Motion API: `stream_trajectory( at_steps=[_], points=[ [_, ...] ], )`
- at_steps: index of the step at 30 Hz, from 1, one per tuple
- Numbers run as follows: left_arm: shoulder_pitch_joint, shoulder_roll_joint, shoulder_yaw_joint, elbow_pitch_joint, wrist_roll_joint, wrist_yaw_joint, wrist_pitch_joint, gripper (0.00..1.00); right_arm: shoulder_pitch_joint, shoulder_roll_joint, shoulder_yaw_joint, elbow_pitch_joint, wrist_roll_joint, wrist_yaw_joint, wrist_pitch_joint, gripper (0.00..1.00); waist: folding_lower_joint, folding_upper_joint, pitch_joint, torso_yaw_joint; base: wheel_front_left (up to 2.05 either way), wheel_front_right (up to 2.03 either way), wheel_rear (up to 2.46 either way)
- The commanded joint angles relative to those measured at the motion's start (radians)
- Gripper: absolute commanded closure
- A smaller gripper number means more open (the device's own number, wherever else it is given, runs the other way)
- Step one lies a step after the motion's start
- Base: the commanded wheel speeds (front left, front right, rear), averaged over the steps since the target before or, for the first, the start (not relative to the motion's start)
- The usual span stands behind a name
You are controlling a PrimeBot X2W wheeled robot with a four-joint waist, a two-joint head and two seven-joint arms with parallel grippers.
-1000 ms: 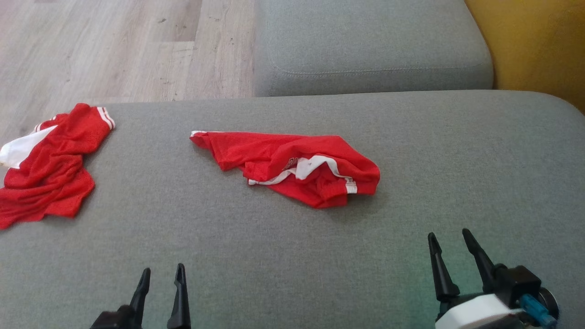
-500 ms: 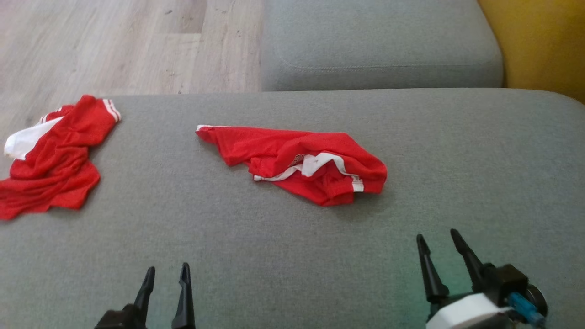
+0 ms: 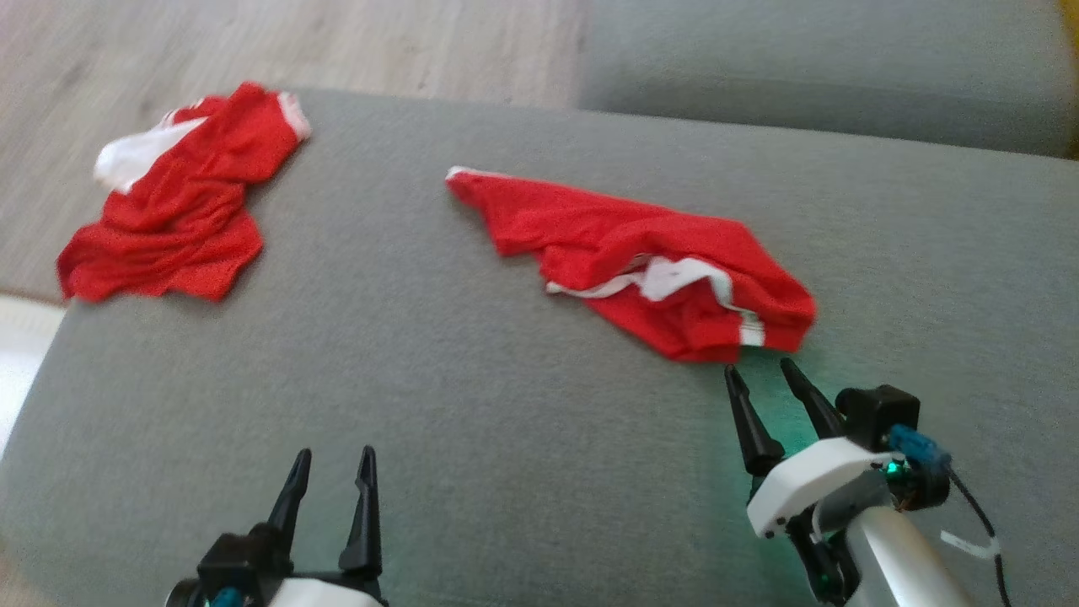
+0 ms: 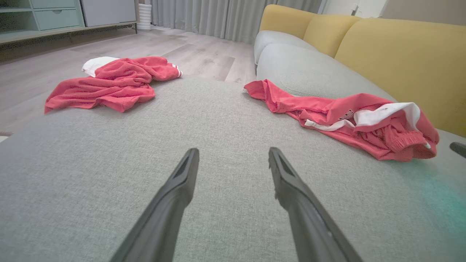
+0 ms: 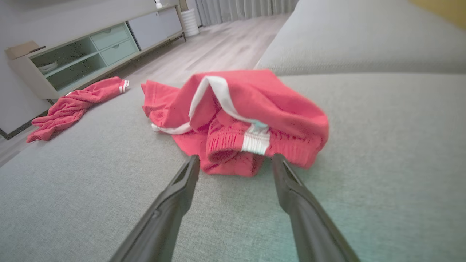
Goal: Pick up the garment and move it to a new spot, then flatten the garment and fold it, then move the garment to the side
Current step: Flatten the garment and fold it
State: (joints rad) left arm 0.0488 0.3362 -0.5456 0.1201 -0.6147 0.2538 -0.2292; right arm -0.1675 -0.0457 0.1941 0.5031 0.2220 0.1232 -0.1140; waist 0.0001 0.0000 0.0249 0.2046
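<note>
Looking at where this stands, I'd say basically nothing is ticked off yet. The red garment lies crumpled near the middle of the grey sofa cushion, with its white trim and elastic waistband bunched up at the end nearest me. My right gripper is open, fingers spread, tips just short of that bunched end and not touching it. In the right wrist view the waistband lines up right between the two fingers. My left gripper is open too, hovering low over bare cushion, well apart from any cloth. A second red garment sits at the cushion's left edge. So the pickup, move, flatten, fold and shift aside are all left to do.
</note>
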Motion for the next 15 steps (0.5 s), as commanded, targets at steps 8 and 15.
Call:
stream_trajectory(
  at_steps=[8, 15],
  points=[
    [-0.078, -0.016, 0.023, -0.001, 0.018, -0.012, -0.016, 0.0, -0.164, -0.004, 0.041, 0.165, 0.102, 0.008, -0.035, 0.0, -0.0001, 0.0, 0.097, 0.125, 0.0, 0.0, 0.0],
    [-0.082, -0.025, 0.027, 0.013, 0.022, -0.012, -0.022, 0.0, -0.251, -0.004, 0.051, 0.231, 0.134, 0.008, -0.104, 0.0, -0.0001, 0.0, 0.108, 0.131, 0.0, 0.0, 0.0]
  ],
)
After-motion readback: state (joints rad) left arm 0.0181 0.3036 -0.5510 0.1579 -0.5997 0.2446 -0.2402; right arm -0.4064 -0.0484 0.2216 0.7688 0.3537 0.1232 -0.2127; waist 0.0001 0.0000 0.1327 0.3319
